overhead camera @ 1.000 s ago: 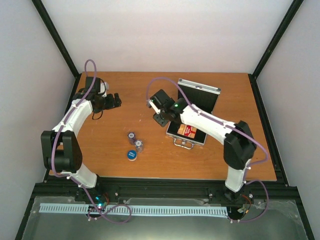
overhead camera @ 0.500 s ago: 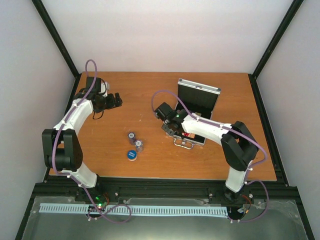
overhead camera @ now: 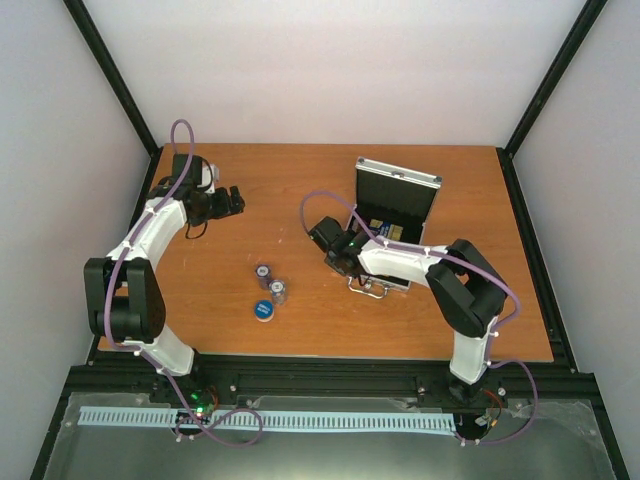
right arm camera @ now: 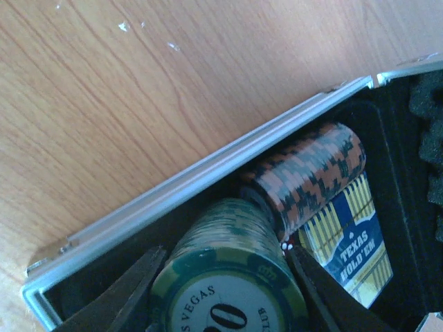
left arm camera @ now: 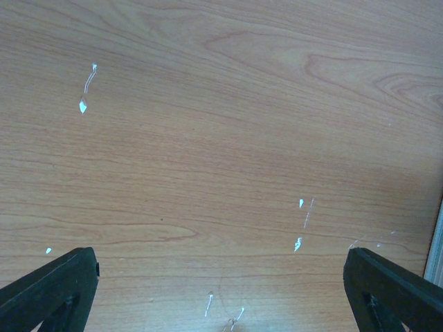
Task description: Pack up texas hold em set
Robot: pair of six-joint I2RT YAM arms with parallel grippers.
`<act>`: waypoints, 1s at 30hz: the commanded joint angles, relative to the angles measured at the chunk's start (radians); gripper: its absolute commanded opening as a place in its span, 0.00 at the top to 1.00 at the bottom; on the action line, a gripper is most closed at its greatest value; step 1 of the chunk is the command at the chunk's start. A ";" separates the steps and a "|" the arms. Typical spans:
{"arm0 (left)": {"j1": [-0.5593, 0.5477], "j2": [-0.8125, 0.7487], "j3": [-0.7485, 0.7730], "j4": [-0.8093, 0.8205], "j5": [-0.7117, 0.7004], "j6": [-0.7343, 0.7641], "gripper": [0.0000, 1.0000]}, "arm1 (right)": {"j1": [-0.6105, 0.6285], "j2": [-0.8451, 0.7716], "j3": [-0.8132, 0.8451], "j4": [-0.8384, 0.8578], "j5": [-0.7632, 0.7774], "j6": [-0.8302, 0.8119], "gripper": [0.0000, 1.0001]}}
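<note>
The silver aluminium case [overhead camera: 418, 181] lies open right of the table's middle, its lid up at the back. My right gripper [overhead camera: 338, 254] is at the case's left end, shut on a green poker chip stack [right arm camera: 239, 259] held tilted, one end up, inside the black-lined tray behind the case rim [right arm camera: 208, 169]. An orange-black chip stack [right arm camera: 311, 173] lies just beyond it, with a blue-yellow card box [right arm camera: 349, 232] and tiny red dice [right arm camera: 285, 242] alongside. My left gripper [overhead camera: 232, 200] is open over bare wood [left arm camera: 220, 259] at the far left.
Two short chip stacks [overhead camera: 263, 271] [overhead camera: 277, 291] and a round blue disc [overhead camera: 263, 311] stand on the table left of the case. The case handle [overhead camera: 368, 289] points toward the near edge. The right arm hides most of the tray in the top view.
My right gripper has moved toward me and down to the case's left end, bringing the green chip stack into the tray. The left arm has not moved.
</note>
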 commanded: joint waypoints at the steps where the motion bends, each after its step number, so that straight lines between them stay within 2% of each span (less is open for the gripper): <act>1: 0.009 -0.002 0.001 0.023 0.007 -0.006 0.00 | 0.002 0.002 -0.036 0.080 0.087 0.003 0.68; 7: 0.008 0.005 0.004 0.022 0.007 -0.005 0.00 | 0.002 -0.054 -0.045 0.046 0.032 0.032 0.39; 9: 0.008 0.007 0.008 0.021 0.006 -0.006 0.00 | 0.001 -0.088 -0.039 0.025 -0.026 0.036 0.31; 10: 0.009 0.009 0.011 0.022 0.006 -0.006 0.00 | 0.002 -0.100 -0.023 0.006 -0.064 0.038 0.24; 12: 0.008 0.013 0.017 0.019 0.005 -0.005 0.00 | 0.002 -0.115 0.005 -0.046 -0.144 0.039 0.20; 18: 0.008 0.019 0.029 0.015 0.001 -0.004 0.00 | 0.002 -0.132 0.136 -0.201 -0.263 0.061 0.10; 22: 0.008 0.024 0.032 0.017 0.004 -0.009 0.00 | 0.002 -0.113 0.198 -0.257 -0.282 0.089 0.09; 30: 0.008 0.026 0.049 0.009 0.005 -0.003 0.00 | -0.009 0.008 0.233 -0.282 -0.150 0.170 0.08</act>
